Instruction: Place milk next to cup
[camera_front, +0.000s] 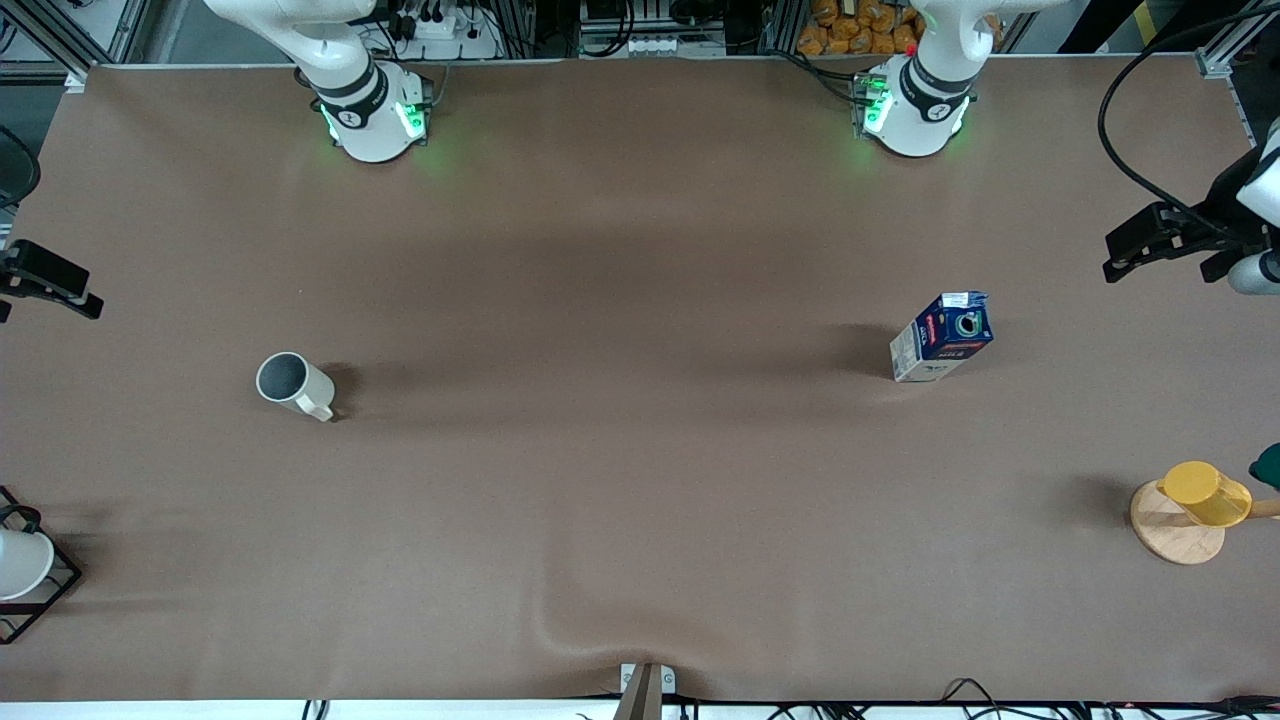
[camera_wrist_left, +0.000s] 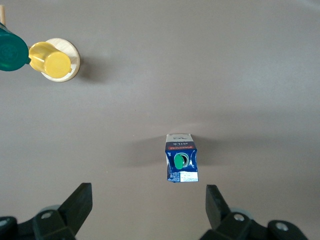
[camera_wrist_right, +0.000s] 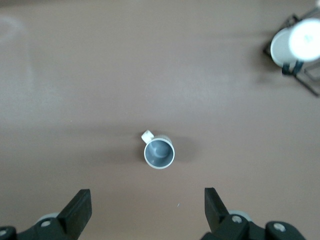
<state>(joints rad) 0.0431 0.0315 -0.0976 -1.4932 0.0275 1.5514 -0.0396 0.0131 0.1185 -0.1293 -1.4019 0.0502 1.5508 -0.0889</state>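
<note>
Brown table (camera_front: 640, 500) with upright milk (camera_wrist_left: 181, 158) below spread-fingered left tool (camera_wrist_left: 149, 205), untouched.

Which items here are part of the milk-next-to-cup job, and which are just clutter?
Job:
- dark-blue milk carton with green cap
- beige ceramic mug with grey inside

Clutter:
- yellow cup on wooden disc
- white cup in black wire rack

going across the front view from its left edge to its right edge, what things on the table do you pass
white cup in a black wire rack → beige mug → milk carton → yellow cup on a wooden disc. The left gripper hangs open above the milk carton, the right gripper open above the mug.
</note>
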